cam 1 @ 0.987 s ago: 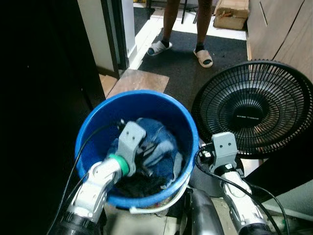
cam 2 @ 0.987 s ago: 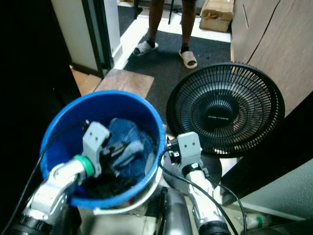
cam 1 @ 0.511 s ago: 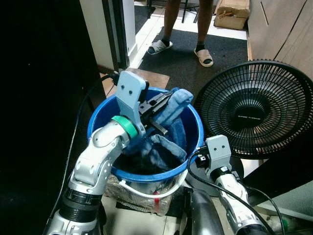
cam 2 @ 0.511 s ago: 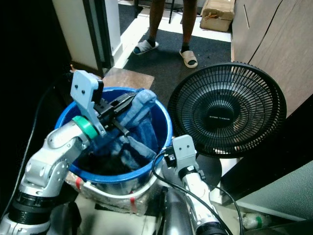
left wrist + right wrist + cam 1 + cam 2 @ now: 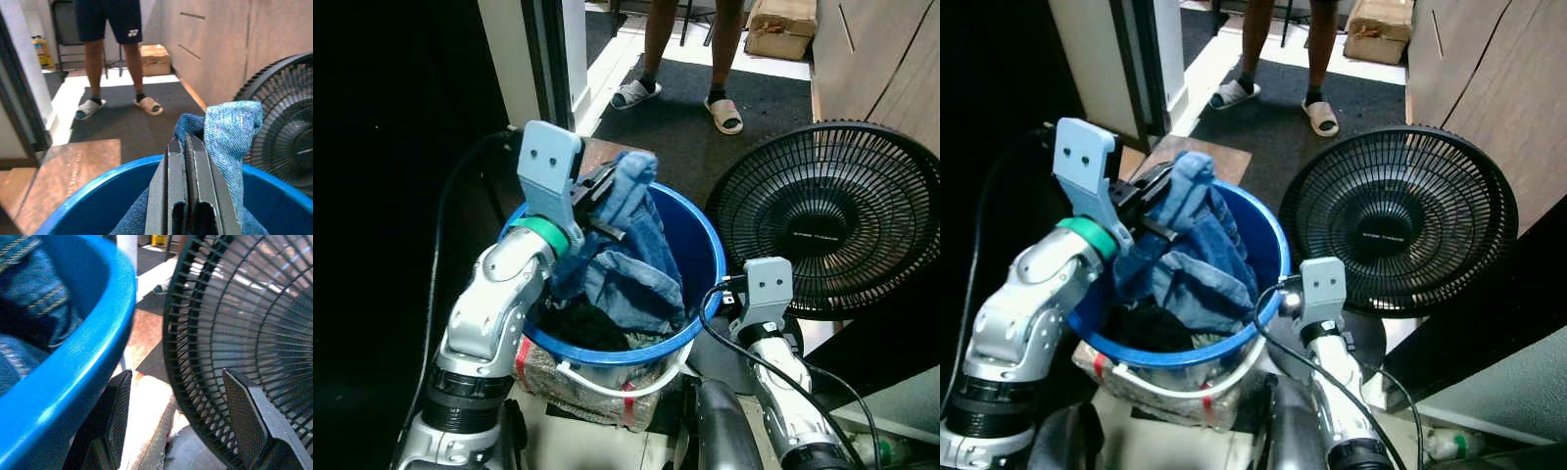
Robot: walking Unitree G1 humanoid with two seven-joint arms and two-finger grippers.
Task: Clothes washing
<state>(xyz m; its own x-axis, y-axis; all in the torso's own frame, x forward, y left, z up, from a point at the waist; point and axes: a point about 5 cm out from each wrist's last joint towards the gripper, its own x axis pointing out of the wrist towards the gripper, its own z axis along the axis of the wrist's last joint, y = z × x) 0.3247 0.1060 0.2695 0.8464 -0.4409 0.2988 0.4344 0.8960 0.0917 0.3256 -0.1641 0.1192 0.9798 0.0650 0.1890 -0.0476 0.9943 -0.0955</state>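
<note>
- My left gripper (image 5: pixel 603 188) has risen from inside the bucket (image 5: pixel 703 257) to above its far rim.
- The jeans (image 5: pixel 628 257) it pinches now hang half out, bunched over my fingers.

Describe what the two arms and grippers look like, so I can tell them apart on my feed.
Both arms are silver metal with jointed segments and a grey, flat wrist block with two small holes. The left arm has a green ring at the wrist; black cables run along both arms. The left gripper has long black fingers; the right gripper has black fingers with mesh-textured pads.
</note>
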